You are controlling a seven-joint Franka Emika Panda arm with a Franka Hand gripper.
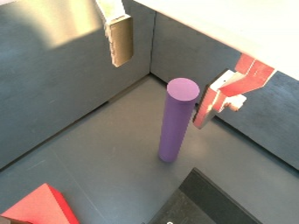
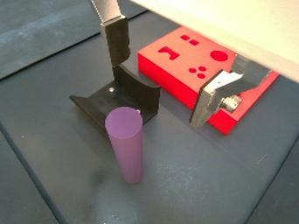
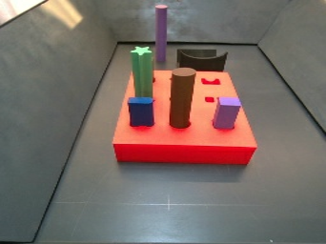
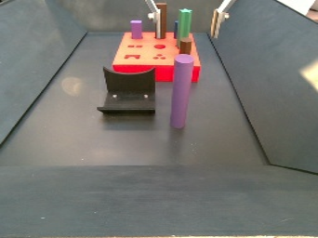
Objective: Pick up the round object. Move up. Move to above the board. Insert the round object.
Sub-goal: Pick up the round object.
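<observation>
The round object, a tall slim purple peg (image 1: 176,122), stands upright on the dark floor, apart from the board. It shows in both wrist views (image 2: 126,144) and both side views (image 3: 160,33) (image 4: 183,90). My gripper (image 1: 170,74) hangs above the peg, open and empty, with one finger to each side of the peg's top and well clear of it; it shows the same way in a wrist view (image 2: 163,74). Both silver fingers show in a side view. The red board (image 2: 187,74) lies beyond the peg, with shaped holes in its top.
The black fixture (image 2: 117,101) (image 4: 128,90) stands on the floor beside the peg. On the board (image 3: 185,143) stand a green star peg (image 3: 143,71), a brown cylinder (image 3: 184,95), a blue block (image 3: 141,111) and a lilac block (image 3: 227,112). Grey walls enclose the floor.
</observation>
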